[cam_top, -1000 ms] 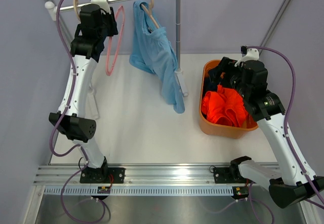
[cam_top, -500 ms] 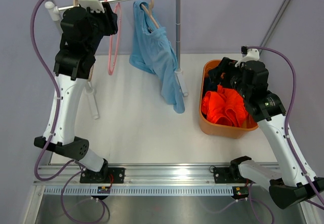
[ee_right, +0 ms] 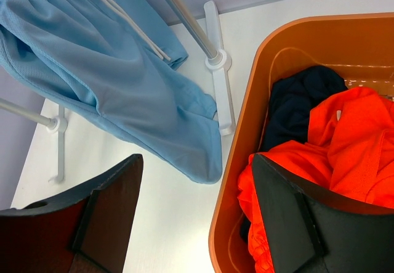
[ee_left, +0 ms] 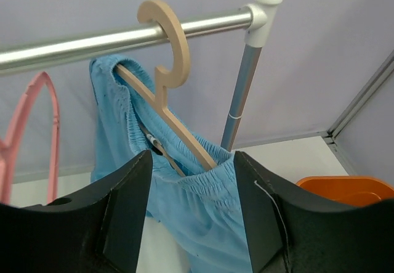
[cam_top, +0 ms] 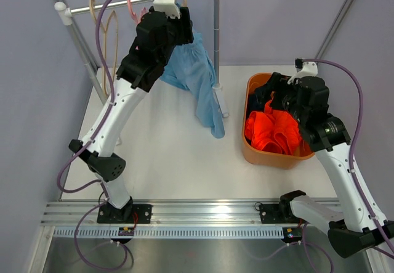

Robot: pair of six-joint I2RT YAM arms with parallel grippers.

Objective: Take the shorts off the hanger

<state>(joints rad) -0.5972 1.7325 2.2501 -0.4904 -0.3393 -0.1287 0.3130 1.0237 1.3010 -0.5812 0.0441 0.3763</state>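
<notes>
The light blue shorts (ee_left: 184,211) hang on a wooden hanger (ee_left: 166,82) hooked over the rail (ee_left: 92,39), close to the rail's right-hand post (the waistband is draped over the hanger's arm and one leg trails down below the rail). The left gripper (ee_left: 191,187) sits just in front of the rail, its jaws released and spread in front of the waistband, grasping nothing. A pink hanger (ee_left: 43,119) hangs further left on the rail. Right of the rail, on the table, stands an orange basket (ee_right: 246,162) holding the orange shorts (ee_right: 345,137) and navy shorts (ee_right: 295,100). The right gripper (ee_right: 197,205), likewise released and empty, hovers on that same side of the rail.
</notes>
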